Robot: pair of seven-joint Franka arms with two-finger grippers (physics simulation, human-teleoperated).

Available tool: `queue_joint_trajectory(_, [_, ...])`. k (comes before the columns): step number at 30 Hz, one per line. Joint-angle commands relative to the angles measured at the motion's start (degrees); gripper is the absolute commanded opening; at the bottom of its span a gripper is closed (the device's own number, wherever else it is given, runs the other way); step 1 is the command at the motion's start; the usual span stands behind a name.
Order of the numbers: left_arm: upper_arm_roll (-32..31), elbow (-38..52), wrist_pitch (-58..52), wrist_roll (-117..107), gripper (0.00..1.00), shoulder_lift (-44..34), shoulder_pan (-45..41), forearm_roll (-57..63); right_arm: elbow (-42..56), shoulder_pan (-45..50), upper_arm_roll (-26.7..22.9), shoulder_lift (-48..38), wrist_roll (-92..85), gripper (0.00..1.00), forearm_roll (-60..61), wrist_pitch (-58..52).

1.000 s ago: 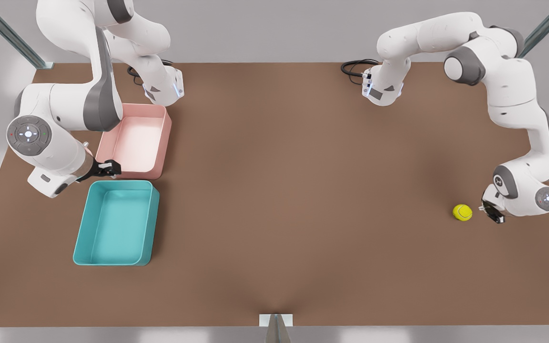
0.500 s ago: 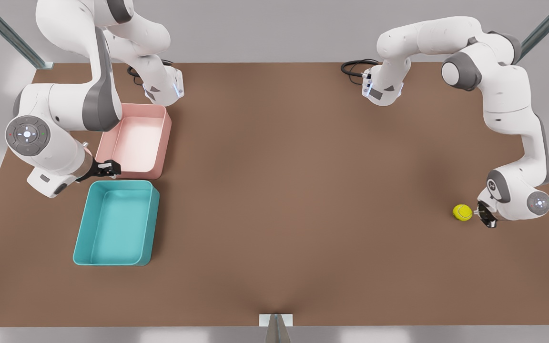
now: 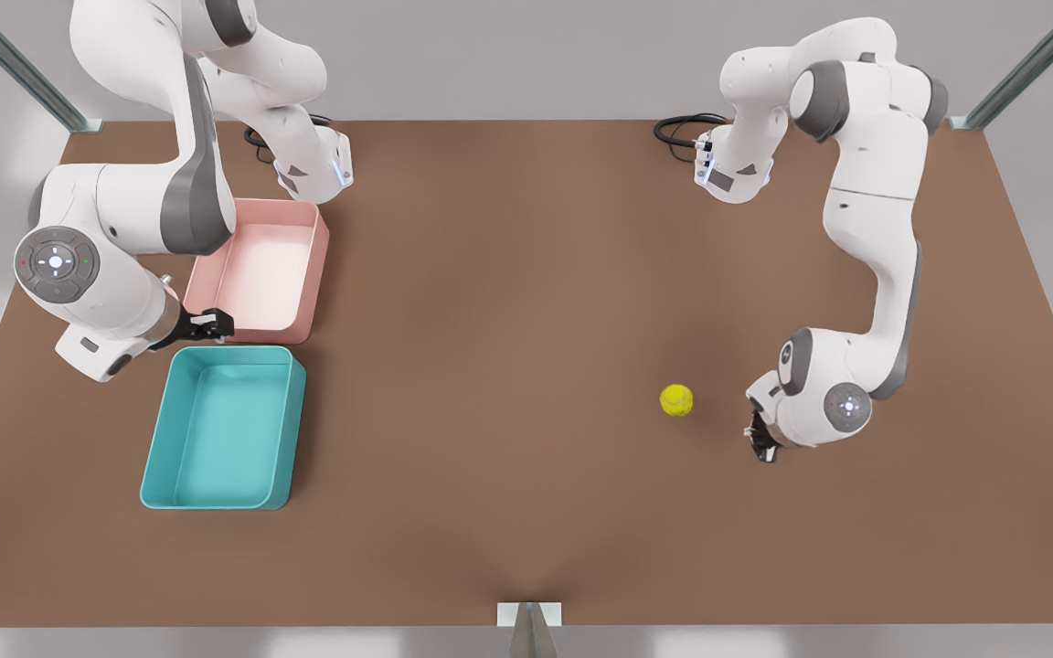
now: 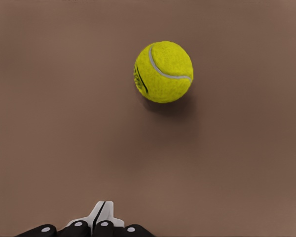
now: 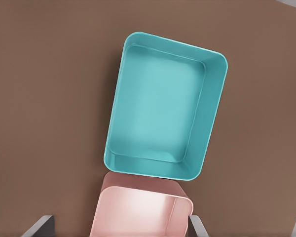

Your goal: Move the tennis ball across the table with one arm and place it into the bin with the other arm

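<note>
No brand, label or readable writing appears on anything; the tennis ball [image 3: 676, 399] carries only its pale curved seam and a dark smudge of print on one side that cannot be read in the left wrist view [image 4: 163, 72].

The left gripper [image 3: 761, 445] sits low over the table [image 3: 526, 274] on the front view's right, at about 4 o'clock from the ball and apart from it. Its fingers [image 4: 102, 216] are pressed together in the left wrist view, clenched on nothing, with bare tabletop between them and the ball.

The ball rests on the table, right of centre in the front view, well apart from the bin [image 3: 220, 428], which lies far off at roughly 9 o'clock from it.

The right gripper [image 3: 209, 323] hangs at the front view's left, over the seam where the bin meets the pink tub [image 3: 258, 270], at 12 o'clock from the bin. In the right wrist view its two fingers [image 5: 38, 226] stand wide apart, released and holding nothing, with the teal bin [image 5: 165, 112] and the pink tub [image 5: 140, 212] below, touching end to end. This arm waits.
</note>
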Motion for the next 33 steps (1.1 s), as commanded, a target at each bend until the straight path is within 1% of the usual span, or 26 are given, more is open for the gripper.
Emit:
queue_joint_trajectory(1, [1.8,3.4,-11.2,-53.0,0.21,-1.7,0.1,-0.2,0.0,0.0,0.0,-0.1,0.0,1.00,0.0,0.0])
queue_joint_trajectory(2, [2.6,5.9,-16.7,-60.0,0.21,-3.6,0.1,-0.2,0.0,0.0,0.0,-0.1,0.1,1.00,0.0,0.0])
queue_joint_trajectory(3, [2.7,7.9,-24.3,-78.1,0.26,-7.2,-0.4,-0.2,0.0,0.0,0.0,-0.1,0.1,1.00,0.0,0.0])
queue_joint_trajectory(4, [3.9,7.5,-36.5,-88.2,1.00,-13.1,-1.5,-0.2,0.0,0.0,0.0,-0.1,0.1,1.00,0.1,0.0])
queue_joint_trajectory(5, [12.7,8.0,-41.2,-92.2,1.00,-17.9,-5.8,-3.6,0.0,0.0,0.0,-0.1,0.1,1.00,0.1,0.0])
queue_joint_trajectory(6, [18.4,8.1,-45.2,-112.5,1.00,-21.4,-10.7,-12.1,0.0,0.1,0.0,0.0,0.1,1.00,0.1,0.0])
queue_joint_trajectory(7, [18.0,9.7,-48.8,-98.4,1.00,-22.7,-11.4,-7.2,0.0,0.3,0.2,0.9,0.1,1.00,0.9,-0.1])
queue_joint_trajectory(8, [18.2,11.4,-49.9,-93.2,1.00,-22.5,-10.6,-7.2,0.1,1.5,0.3,2.3,0.2,1.00,2.5,0.0])
queue_joint_trajectory(9, [18.2,12.3,-50.1,-92.9,1.00,-22.6,-10.3,-7.2,1.6,5.5,0.4,6.6,0.1,1.00,3.0,0.3])
queue_joint_trajectory(11, [17.8,12.4,-53.1,-93.1,1.00,-23.1,-10.4,-7.2,1.3,11.7,0.3,9.3,1.4,1.00,3.9,2.4])
queue_joint_trajectory(13, [17.8,12.8,-53.4,-93.1,1.00,-23.3,-10.3,-7.8,-0.9,13.6,0.4,12.2,13.6,1.00,4.2,10.3])
queue_joint_trajectory(14, [17.9,13.8,-53.4,-93.0,1.00,-23.3,-10.5,-7.9,-5.3,14.4,0.3,12.0,18.3,1.00,3.6,16.0])
queue_joint_trajectory(15, [17.7,13.8,-53.6,-93.0,1.00,-23.3,-10.6,-7.9,-8.2,14.5,0.3,11.4,18.5,1.00,3.1,20.3])
queue_joint_trajectory(17, [17.1,13.8,-53.7,-93.0,1.00,-23.2,-10.3,-7.6,-24.3,13.8,-0.1,4.9,18.5,1.00,2.3,36.8])
queue_joint_trajectory(18, [17.1,13.8,-53.5,-93.0,1.00,-23.1,-10.3,-7.6,-28.0,13.3,-0.3,5.1,18.5,1.00,2.3,42.2])
queue_joint_trajectory(19, [17.1,13.8,-53.5,-93.0,1.00,-23.1,-10.3,-7.6,-30.0,12.7,-0.3,5.1,18.5,1.00,2.3,44.8])
queue_joint_trajectory(21, [17.1,13.8,-53.4,-93.0,1.00,-23.0,-10.3,-7.6,-30.6,12.5,-1.2,5.7,18.4,1.00,2.3,46.6])
queue_joint_trajectory(24, [17.1,13.8,-53.3,-93.0,1.00,-23.0,-10.3,-7.5,-31.1,12.5,-1.6,9.4,18.4,1.00,2.3,53.1])
queue_joint_trajectory(30, [17.3,13.9,-53.1,-92.9,1.00,-22.8,-10.3,-7.5,-32.4,12.5,-2.0,10.3,18.4,1.00,1.7,53.9])
queue_joint_trajectory(31, [17.3,13.9,-53.1,-93.0,1.00,-22.8,-10.3,-6.8,-32.8,12.3,-1.9,10.1,16.5,1.00,-1.9,53.7])
queue_joint_trajectory(32, [17.3,13.9,-53.1,-93.0,1.00,-22.8,-10.3,-6.4,-33.5,12.0,-1.9,9.8,10.5,1.00,-3.7,52.9])
queue_joint_trajectory(33, [17.3,13.9,-53.1,-93.0,1.00,-22.7,-10.3,-6.4,-33.3,10.2,-1.9,9.9,-6.5,1.00,-3.7,52.4])
